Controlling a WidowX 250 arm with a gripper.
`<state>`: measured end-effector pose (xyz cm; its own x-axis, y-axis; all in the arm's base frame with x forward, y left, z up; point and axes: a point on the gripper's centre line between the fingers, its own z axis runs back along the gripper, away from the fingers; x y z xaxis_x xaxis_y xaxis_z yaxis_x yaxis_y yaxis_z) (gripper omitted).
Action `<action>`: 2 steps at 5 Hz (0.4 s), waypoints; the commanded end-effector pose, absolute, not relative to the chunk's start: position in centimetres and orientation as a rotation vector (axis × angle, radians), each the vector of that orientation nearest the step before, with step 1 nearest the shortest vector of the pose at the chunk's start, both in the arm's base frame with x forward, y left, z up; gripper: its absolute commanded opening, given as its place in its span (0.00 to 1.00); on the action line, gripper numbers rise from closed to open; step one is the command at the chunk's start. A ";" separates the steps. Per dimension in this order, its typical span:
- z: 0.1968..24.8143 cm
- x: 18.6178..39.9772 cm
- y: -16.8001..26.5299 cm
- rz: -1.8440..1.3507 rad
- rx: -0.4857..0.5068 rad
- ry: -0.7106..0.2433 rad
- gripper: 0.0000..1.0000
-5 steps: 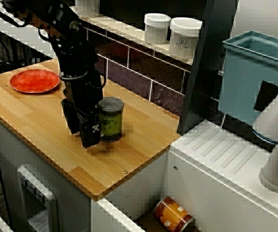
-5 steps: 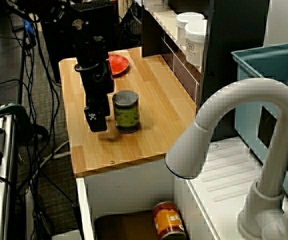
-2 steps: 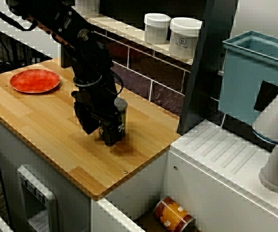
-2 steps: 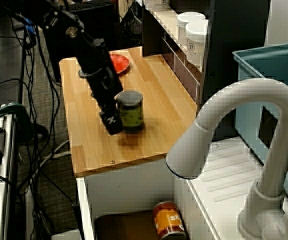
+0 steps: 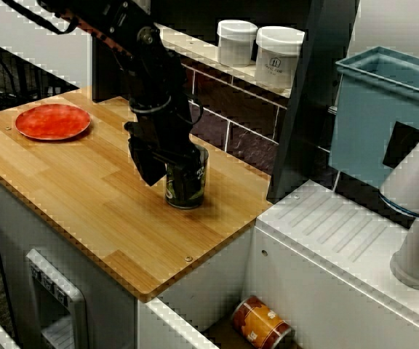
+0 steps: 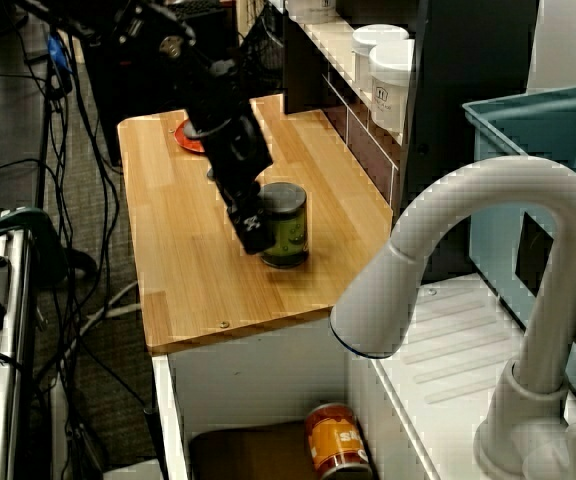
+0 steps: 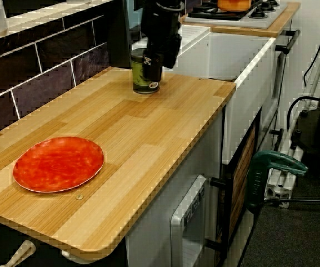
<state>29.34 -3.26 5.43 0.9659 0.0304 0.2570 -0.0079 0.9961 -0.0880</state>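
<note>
In the view across the counter toward the tiled wall, the black robot gripper reaches down around the dark green cylindrical tin can, which stands upright on the light wooden countertop near its sink end, well apart from the round red plate. In the view from behind the white tap, one dark finger lies against the can's left side. In the view along the counter from the plate end, the gripper covers part of the can's label; I cannot tell whether the jaws are clamped or merely straddling it.
</note>
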 end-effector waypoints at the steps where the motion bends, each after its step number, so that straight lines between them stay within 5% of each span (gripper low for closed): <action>1: 7.4 31.5 -2.3 0.028 -0.110 -0.297 1.00; 2: 7.5 31.8 -1.9 0.036 -0.121 -0.289 1.00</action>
